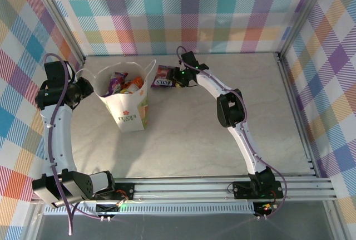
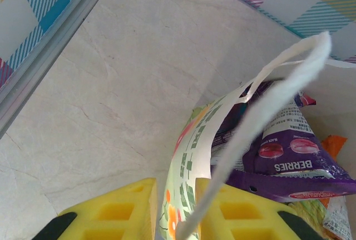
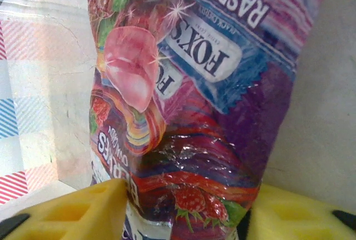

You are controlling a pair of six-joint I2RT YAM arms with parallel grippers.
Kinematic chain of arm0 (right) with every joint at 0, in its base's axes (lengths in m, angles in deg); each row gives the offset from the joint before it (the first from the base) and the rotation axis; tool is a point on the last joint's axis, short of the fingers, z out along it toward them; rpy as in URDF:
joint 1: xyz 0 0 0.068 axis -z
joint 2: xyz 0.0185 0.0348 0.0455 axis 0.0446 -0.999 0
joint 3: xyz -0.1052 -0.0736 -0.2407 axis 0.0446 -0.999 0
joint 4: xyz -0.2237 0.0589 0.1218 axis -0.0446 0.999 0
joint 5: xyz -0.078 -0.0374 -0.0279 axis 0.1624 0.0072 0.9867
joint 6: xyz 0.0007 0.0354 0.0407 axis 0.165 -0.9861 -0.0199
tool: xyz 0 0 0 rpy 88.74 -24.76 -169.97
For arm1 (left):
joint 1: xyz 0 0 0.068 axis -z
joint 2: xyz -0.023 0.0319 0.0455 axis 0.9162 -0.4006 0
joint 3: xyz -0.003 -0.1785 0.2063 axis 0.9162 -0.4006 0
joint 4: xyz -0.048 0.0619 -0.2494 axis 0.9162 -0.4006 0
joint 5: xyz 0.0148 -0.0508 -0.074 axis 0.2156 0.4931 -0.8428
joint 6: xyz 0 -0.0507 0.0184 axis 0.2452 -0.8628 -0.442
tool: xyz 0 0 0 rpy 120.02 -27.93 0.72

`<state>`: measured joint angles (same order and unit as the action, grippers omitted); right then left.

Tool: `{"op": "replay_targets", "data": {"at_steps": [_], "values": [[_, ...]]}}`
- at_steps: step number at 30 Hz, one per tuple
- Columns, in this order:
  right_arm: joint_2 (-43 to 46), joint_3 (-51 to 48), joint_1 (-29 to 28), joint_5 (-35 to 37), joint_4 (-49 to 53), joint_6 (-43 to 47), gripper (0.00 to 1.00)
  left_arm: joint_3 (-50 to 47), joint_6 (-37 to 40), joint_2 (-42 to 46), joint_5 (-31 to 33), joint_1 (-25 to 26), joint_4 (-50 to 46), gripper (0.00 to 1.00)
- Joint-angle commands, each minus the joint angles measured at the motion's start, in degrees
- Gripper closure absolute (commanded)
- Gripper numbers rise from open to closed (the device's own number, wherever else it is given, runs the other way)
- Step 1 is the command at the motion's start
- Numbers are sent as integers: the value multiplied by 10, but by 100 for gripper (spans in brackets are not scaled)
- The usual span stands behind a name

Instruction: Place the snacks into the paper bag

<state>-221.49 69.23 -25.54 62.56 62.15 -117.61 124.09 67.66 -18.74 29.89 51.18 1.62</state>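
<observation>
Top view: your left gripper (image 1: 92,88) was part open around the paper bag's handle at the bag's 9 o'clock. The purple Fox's raspberry packet (image 1: 162,76) lay at its 3 o'clock.

Left wrist: the purple Berries packet (image 2: 289,165) sat inside the bag.

Right wrist: your right gripper (image 3: 183,212) was closing on the Fox's packet.

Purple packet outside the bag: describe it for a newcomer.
Find the white flowered bag at the left of the table. Right of its open top, the right end effector is closing around a purple packet. It is the only snack outside the bag.
</observation>
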Motion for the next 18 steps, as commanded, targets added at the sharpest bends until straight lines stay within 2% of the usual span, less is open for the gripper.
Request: {"op": "replay_targets", "data": {"at_steps": [1, 5, 8, 13, 18], "values": [[-26, 12, -12, -3, 26, -8, 56, -2, 7, 3, -1, -11, 4, 75], [-24, 13, -12, -8, 29, -7, 69, -4, 7, 6, 1, -11, 4, 75], [-14, 12, -12, -12, 38, -1, 74, -6, 4, 5, -6, -11, 4, 75], [17, 8, -12, -8, 65, 26, 82, -6, 0, 7, -20, -11, 4, 75], [63, -25, -11, 8, 87, 54, 84, 2, -3, 10, -28, -11, 0, 75]]}}
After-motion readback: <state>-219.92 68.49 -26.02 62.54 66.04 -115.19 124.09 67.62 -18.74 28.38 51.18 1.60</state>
